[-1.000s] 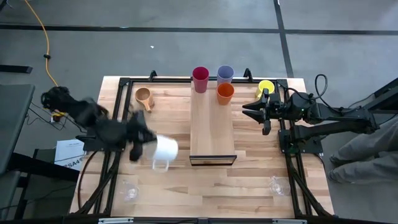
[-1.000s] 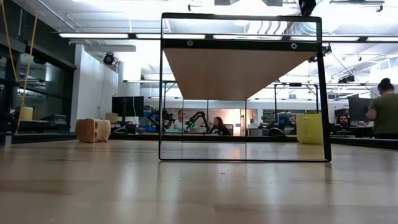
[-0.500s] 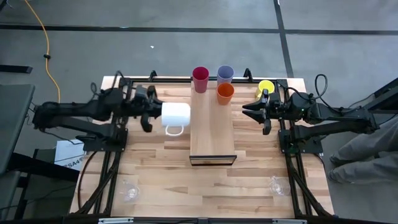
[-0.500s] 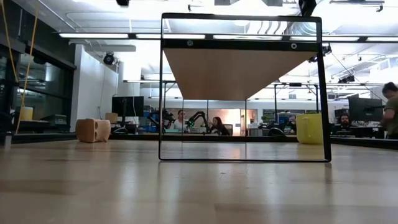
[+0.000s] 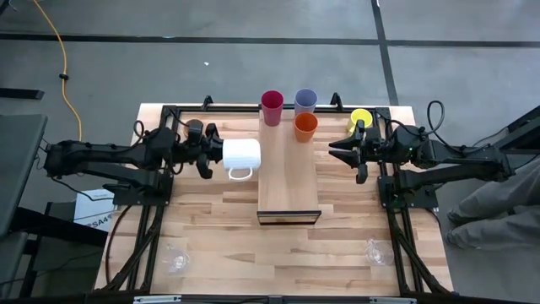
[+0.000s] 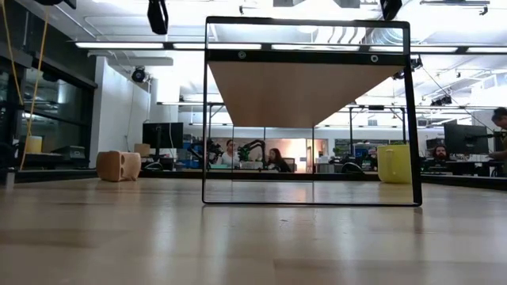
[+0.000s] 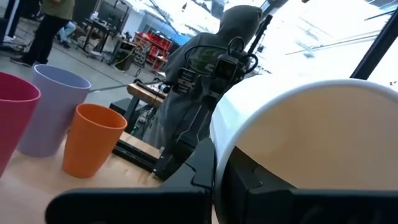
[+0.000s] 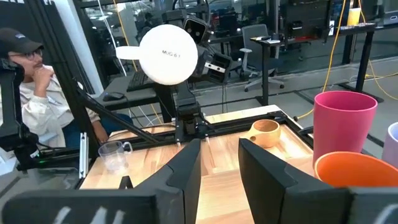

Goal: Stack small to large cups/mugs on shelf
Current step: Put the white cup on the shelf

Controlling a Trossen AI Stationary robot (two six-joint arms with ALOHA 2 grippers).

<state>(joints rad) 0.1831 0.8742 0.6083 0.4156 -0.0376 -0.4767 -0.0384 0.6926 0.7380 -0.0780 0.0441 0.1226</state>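
I read the left gripper clamped on the white mug, held on its side in the air just at 9 o'clock of the shelf, handle toward 6 o'clock; the crimson tumbler, lavender tumbler and orange tumbler stand at the shelf's 12 o'clock end. The right gripper waits at 3 o'clock of the shelf, fingers apart and empty, with the yellow mug beside it; the wooden handled cup is partly hidden in the high view.
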